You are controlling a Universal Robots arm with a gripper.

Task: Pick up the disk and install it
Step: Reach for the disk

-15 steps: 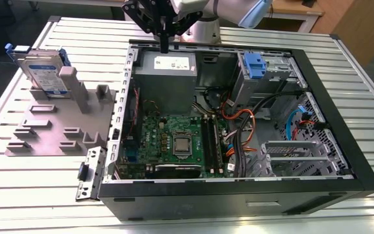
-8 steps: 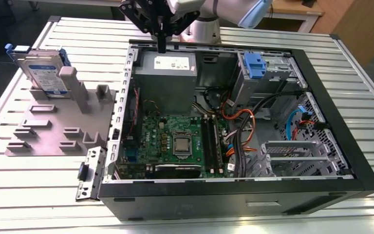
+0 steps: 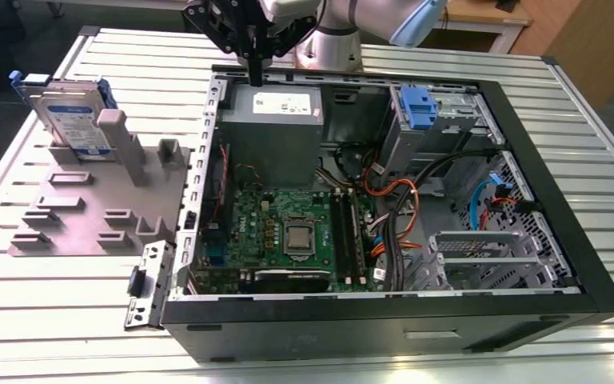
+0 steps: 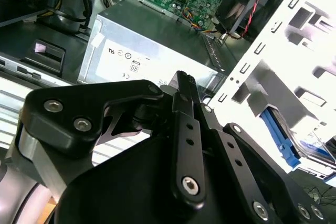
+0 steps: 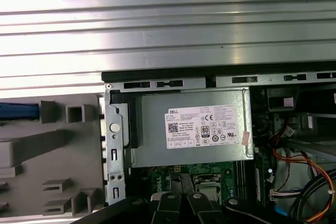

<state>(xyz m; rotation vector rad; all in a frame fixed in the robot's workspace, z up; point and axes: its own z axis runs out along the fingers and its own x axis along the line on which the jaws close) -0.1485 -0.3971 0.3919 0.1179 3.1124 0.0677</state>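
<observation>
The gripper [image 3: 256, 80] hangs over the back edge of the open case [image 3: 392, 328], its two black fingers [image 4: 185, 129] brought together with nothing between them, tips pointing down just above the power supply [image 3: 275, 112]. In the second wrist view the closed tips [image 4: 182, 77] sit over the grey box's white sticker, apart from it. The disk [image 3: 73, 120] is well away from the gripper: it stands upright on its edge in a slot of the grey fixture [image 3: 83, 216], at the fixture's far end, near the back corner of the table [image 3: 51, 320] on the exterior view's left. Its white-and-blue label faces the table's near edge and blue rails frame it. The fixture lies flat on the slatted metal table just beside the case wall, and its other slots hold nothing. Inside the case, the power supply [image 5: 191, 129] fills the back corner nearest the fixture [image 5: 47, 150], with the green board [image 3: 285, 232] in front of it towards the table's near edge. A small blue tab [image 3: 419, 108] sits on the drive bay at the case's back edge on the exterior view's right, and orange and black cables [image 3: 392, 192] run between the bay and the board
</observation>
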